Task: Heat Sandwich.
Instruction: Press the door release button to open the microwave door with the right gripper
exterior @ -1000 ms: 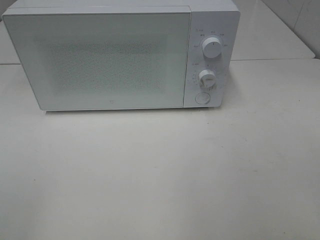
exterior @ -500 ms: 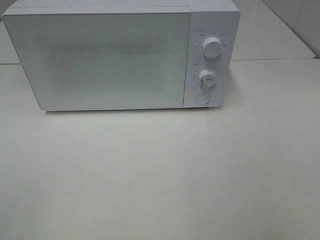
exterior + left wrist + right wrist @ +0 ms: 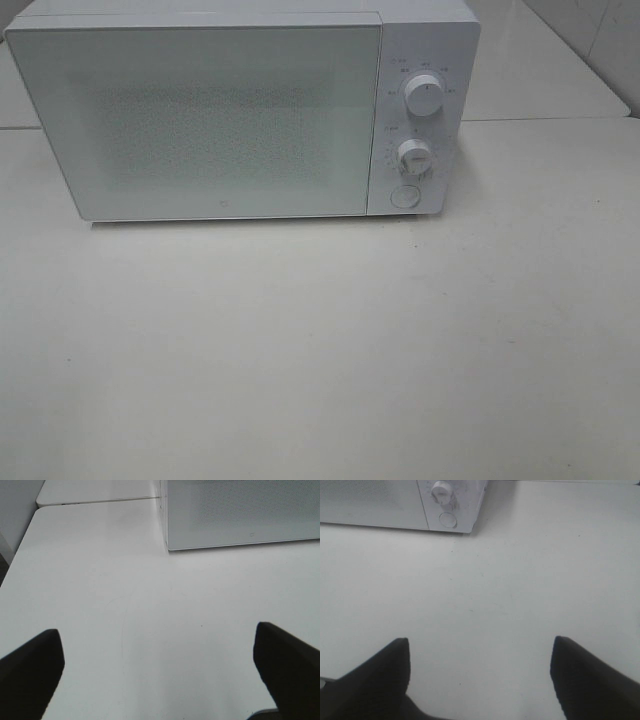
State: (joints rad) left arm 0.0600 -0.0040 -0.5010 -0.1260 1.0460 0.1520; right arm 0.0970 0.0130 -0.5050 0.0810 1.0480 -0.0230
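Looking down from the high camera, you've got a white microwave [image 3: 220,120] standing at the back of a pale table [image 3: 320,350], its door [image 3: 200,120] shut flat against the body and its frosted window giving nothing away of the inside. On the panel to the right of the door sit an upper knob [image 3: 424,97], a lower knob [image 3: 414,156] under it, and a round button [image 3: 404,196] at the bottom. Neither of your arms shows in that high view. Over on the left wrist camera, your left gripper [image 3: 156,629] hangs above bare tabletop with its two dark fingers [image 3: 30,670] spread wide apart, nothing between them and nothing in their hold; the near corner of the microwave [image 3: 240,515] sits well ahead of it, and a seam [image 3: 100,501] marks where a second table butts up behind. On the right wrist camera, your right gripper [image 3: 480,640] is likewise spread wide, both dark fingers [image 3: 590,680] clear of everything and holding nothing, with only table surface in the gap. Ahead of it you can see the lower knob [image 3: 441,490] and the round button [image 3: 447,519] on the microwave's front. As for the sandwich, it shows in none of your three views, so I cannot tell you where it is.
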